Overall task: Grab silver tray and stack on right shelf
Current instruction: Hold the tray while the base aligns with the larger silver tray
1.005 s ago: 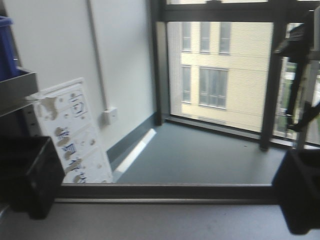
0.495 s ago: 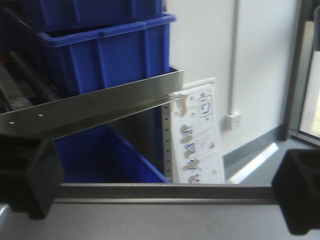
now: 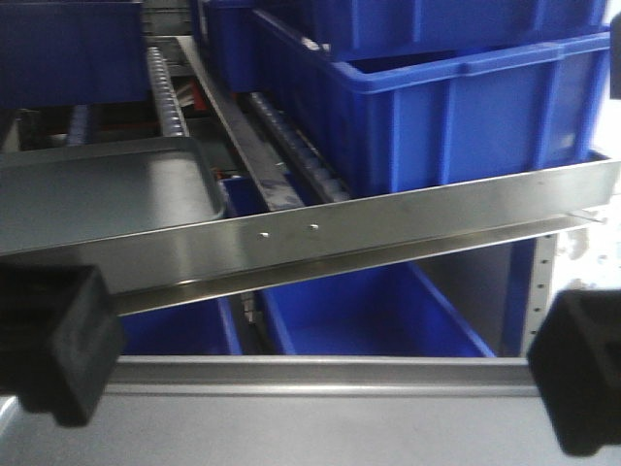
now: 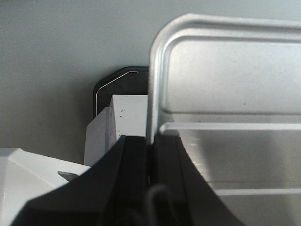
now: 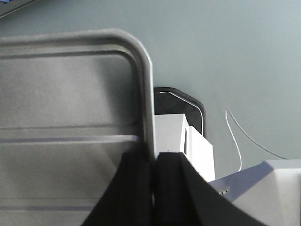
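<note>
The silver tray [image 3: 310,422] fills the bottom of the front view, its far rim level and facing the right shelf. My left gripper [image 3: 53,345] is shut on its left rim and my right gripper [image 3: 580,369] on its right rim. In the left wrist view the black jaws of the left gripper [image 4: 150,143] pinch the shiny rim of the tray [image 4: 225,89], with a raised ridge showing on the floor. The right wrist view mirrors this, the right gripper [image 5: 153,157] clamping the tray [image 5: 70,89]. The shelf's broad stainless front bar [image 3: 388,218] slants across just beyond the tray, with roller lanes [image 3: 301,160] behind it.
A grey metal tray [image 3: 97,189] lies on the shelf's left lane behind the bar. Large blue bins [image 3: 466,107] fill the lanes at right, and more blue bins [image 3: 378,316] sit on the level below. Grey floor and a thin white cable [image 5: 237,141] lie under the tray.
The front view has swung from the window and wall to the rack, which now fills the frame. Both grippers keep their hold on the tray's rims.
</note>
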Robot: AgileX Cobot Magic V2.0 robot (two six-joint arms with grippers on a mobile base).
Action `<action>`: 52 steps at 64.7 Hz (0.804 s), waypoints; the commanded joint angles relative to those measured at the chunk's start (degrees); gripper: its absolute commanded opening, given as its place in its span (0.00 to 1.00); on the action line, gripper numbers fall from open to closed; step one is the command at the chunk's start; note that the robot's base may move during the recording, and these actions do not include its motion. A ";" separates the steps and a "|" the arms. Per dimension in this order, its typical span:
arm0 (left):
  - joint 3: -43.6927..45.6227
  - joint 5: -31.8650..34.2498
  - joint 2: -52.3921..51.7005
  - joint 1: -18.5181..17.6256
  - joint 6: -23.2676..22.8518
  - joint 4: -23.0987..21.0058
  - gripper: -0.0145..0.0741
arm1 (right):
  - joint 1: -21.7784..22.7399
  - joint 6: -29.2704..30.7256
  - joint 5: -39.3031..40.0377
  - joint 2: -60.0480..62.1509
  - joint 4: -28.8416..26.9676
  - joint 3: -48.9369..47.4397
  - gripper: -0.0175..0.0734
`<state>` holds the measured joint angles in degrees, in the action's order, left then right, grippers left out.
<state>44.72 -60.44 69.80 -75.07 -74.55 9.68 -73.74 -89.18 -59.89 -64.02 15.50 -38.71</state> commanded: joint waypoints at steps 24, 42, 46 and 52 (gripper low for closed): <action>0.52 -16.35 -1.24 -0.03 -0.05 2.53 0.05 | 0.41 -0.17 -15.73 0.87 2.77 -0.73 0.25; 0.52 -16.35 -1.24 -0.03 -0.05 2.53 0.05 | 0.41 -0.17 -15.73 0.87 2.77 -0.73 0.25; 0.52 -16.35 -1.24 -0.03 -0.05 2.53 0.05 | 0.41 -0.17 -15.73 0.87 2.77 -0.73 0.25; 0.52 -16.35 -1.24 -0.03 -0.05 2.53 0.05 | 0.41 -0.17 -15.73 0.87 2.77 -0.73 0.25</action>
<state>44.72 -60.44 69.80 -75.07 -74.55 9.68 -73.74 -89.18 -59.89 -64.02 15.50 -38.71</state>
